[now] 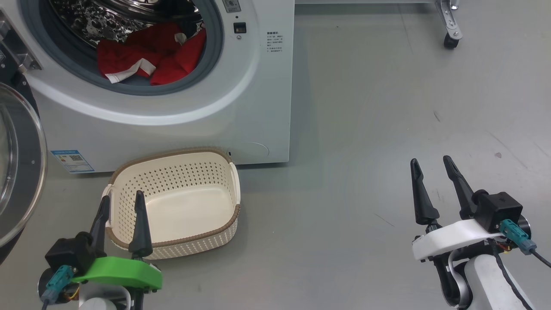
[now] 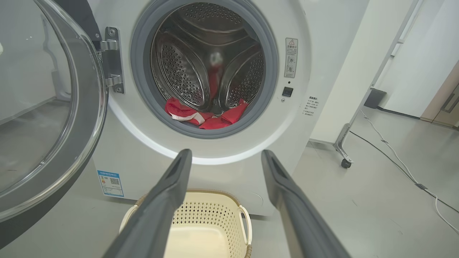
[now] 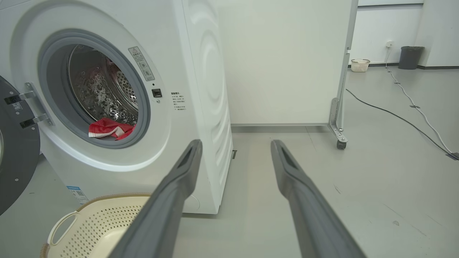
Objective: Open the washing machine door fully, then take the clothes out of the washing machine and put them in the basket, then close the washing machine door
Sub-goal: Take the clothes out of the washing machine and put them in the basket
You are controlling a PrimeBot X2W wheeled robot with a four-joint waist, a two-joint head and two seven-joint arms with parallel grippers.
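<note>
The white washing machine [image 1: 241,107] stands at the upper left with its round door [image 1: 21,172] swung out wide on the left. Red clothes [image 1: 150,56] with white trim lie at the front of the steel drum [image 2: 204,61], also seen as red clothes [image 2: 204,118] and red clothes [image 3: 109,129]. The cream basket [image 1: 232,181] sits on the floor just in front of the machine and holds nothing. My left gripper [image 1: 122,200] hovers open over the basket's near rim. My right gripper [image 1: 430,165] stands open over bare floor, far right of the machine.
A white panel on a castor leg [image 3: 339,138] stands right of the machine, its wheel [image 1: 450,41] on the grey floor. Cables [image 3: 412,107] run across the floor further right. A bin [image 3: 410,57] and a small basket [image 3: 360,65] stand by the far wall.
</note>
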